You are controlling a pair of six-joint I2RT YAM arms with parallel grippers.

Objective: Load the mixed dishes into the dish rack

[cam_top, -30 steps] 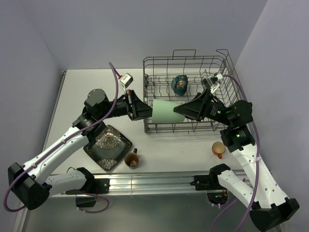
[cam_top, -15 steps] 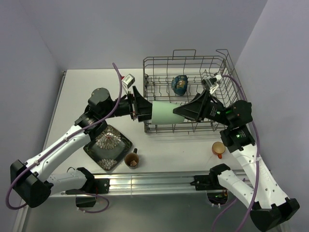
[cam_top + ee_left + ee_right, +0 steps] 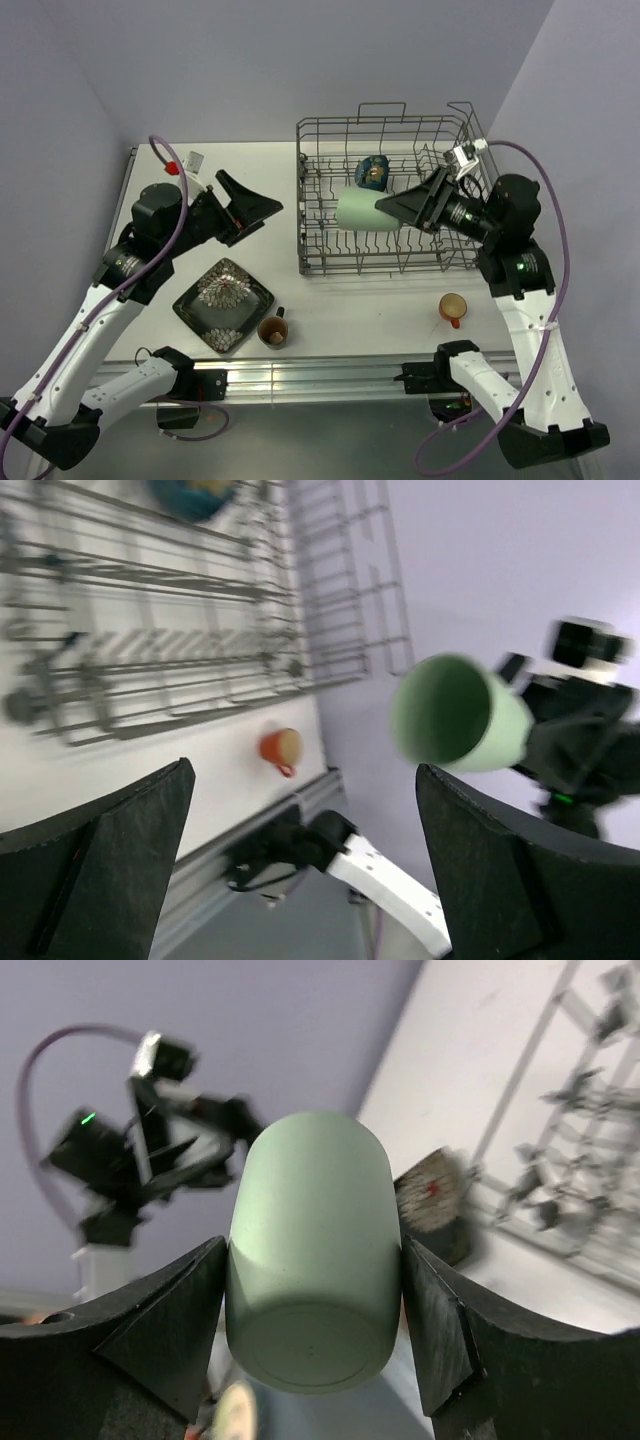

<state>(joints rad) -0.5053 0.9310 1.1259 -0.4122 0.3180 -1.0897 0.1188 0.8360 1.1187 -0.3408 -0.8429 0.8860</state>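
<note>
My right gripper is shut on the pale green cup, holding it on its side above the dish rack. In the right wrist view both fingers press the green cup at its base end. My left gripper stands open and empty, left of the rack and above the table. From the left wrist view the cup's mouth faces me. The dark bowl sits in the rack. The leaf-patterned square plate, the brown cup and the orange cup rest on the table.
The rack's near-left corner lies between my two grippers. A metal rail runs along the table's near edge. Walls close in behind and on both sides. The orange cup also shows in the left wrist view, near the rail.
My left gripper opened, let go of the green cup and pulled back to the left. My right gripper kept the cup and carried it right and farther back over the rack.
</note>
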